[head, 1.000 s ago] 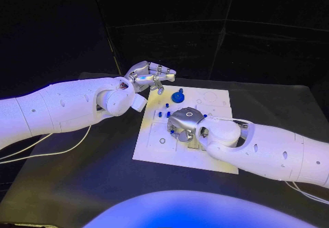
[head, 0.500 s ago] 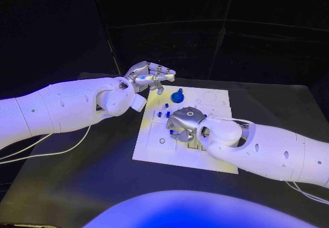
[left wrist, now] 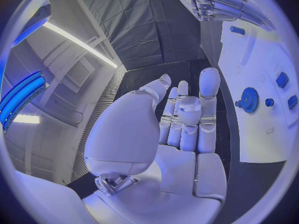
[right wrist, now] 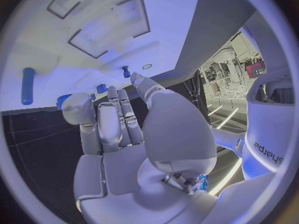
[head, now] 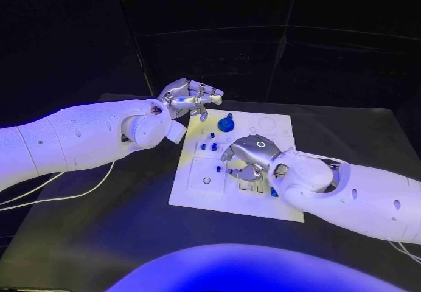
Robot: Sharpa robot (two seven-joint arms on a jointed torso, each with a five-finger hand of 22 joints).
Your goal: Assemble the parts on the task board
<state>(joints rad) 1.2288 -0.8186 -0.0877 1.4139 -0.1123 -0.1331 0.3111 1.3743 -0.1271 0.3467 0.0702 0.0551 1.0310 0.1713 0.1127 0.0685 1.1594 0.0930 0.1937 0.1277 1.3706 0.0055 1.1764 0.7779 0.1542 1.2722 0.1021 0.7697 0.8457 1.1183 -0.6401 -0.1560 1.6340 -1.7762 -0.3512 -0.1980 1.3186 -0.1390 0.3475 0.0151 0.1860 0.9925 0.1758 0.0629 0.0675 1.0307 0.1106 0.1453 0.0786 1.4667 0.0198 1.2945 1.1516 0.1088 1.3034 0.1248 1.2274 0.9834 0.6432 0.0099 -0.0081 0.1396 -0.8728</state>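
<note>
Your right hand (head: pixel 248 159) hovers low over the middle of the task board (head: pixel 198 193), fingers pointing down at the small blue parts (head: pixel 208 146); you cannot tell whether it holds one. Your left hand (head: pixel 191 97) is raised past the board's far left corner, fingers extended side by side and holding nothing. The blue gear (head: pixel 227 125) stands on the board's far portion, between both hands and nearer the left. The loose pegs lie just left of the right hand, which is better placed for them.
</note>
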